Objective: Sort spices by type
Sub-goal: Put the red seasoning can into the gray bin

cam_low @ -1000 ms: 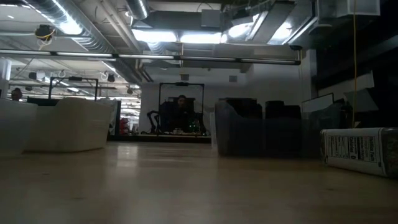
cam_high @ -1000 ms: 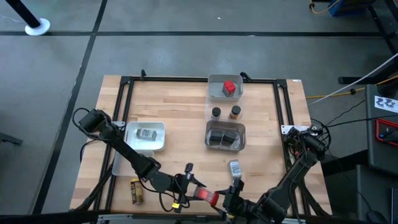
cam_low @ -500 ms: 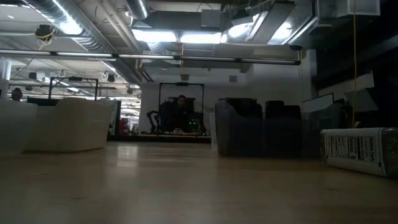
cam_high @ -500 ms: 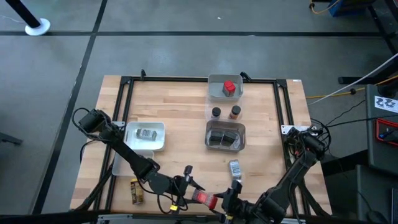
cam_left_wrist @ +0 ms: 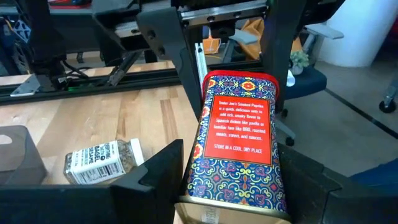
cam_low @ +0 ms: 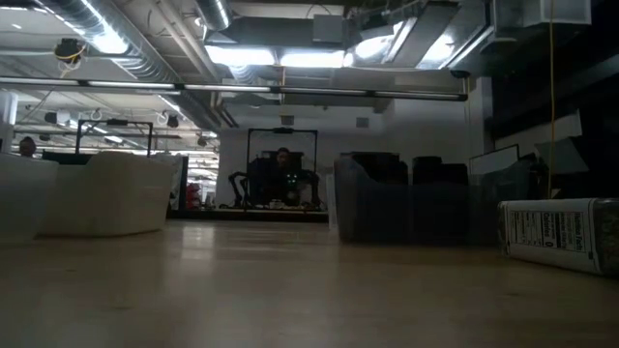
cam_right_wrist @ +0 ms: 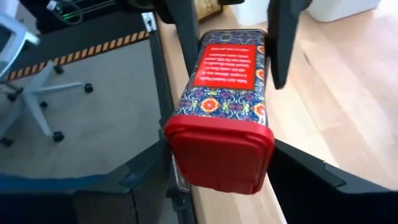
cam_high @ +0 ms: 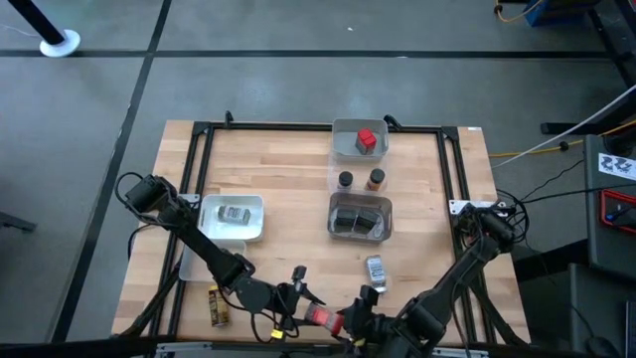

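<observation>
A red tin with patterned sides hangs just off the table's front edge, held only at its base end. My left gripper is shut on its base end. My right gripper is open around the red lid end. A silver-grey jar lies on its side just behind them and also shows in the low view. A yellow jar lies at the front left. A red box sits in the back tray. A dark jar and an orange-brown jar stand mid-table.
Clear trays stand at the back, in the middle with dark tins, and at the left holding a grey jar. A black frame rail runs round the table. A wheeled chair stands on the floor beyond the front edge.
The red tin and my right gripper have shifted slightly left along the front edge. The right arm's elbow has swung inward. The left gripper has barely moved.
</observation>
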Robot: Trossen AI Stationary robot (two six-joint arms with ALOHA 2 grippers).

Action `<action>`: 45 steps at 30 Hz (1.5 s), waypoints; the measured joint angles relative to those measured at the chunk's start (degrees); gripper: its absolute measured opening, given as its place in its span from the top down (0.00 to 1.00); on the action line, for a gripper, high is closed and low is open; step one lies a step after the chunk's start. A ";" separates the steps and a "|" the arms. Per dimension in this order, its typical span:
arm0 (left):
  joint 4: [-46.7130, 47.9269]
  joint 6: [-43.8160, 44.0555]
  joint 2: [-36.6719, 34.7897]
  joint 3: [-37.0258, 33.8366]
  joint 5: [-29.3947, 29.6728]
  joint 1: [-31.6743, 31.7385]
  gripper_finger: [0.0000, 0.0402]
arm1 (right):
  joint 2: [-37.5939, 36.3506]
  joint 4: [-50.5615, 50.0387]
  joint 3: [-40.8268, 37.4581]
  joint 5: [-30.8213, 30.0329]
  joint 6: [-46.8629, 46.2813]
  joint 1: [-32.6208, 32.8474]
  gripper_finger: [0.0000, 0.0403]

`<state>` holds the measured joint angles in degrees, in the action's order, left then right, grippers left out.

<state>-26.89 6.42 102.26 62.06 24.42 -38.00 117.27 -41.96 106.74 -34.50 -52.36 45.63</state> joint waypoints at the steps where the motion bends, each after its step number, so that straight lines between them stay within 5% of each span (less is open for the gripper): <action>1: 0.04 0.08 0.00 0.00 -0.02 -0.01 0.52 | 0.00 0.42 0.00 0.82 0.37 -0.20 0.39; 10: 0.26 0.35 -0.02 0.00 -0.40 -0.02 0.52 | 0.04 1.49 0.00 3.83 0.39 -0.72 0.39; 23: -4.41 8.21 -0.36 0.38 1.24 0.30 0.51 | 0.33 2.28 -0.11 -1.53 0.00 -1.20 0.39; 31: -2.61 8.66 -0.28 0.25 1.06 0.22 0.51 | 0.33 1.02 -0.09 4.44 0.05 -1.95 0.50; 45: -0.25 7.57 -0.13 0.09 -3.17 0.20 0.44 | 0.20 -2.14 0.01 13.16 0.62 -3.77 0.50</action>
<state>-27.13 13.99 102.13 62.15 21.25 -37.80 117.47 -44.10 106.74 -21.34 -51.73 41.86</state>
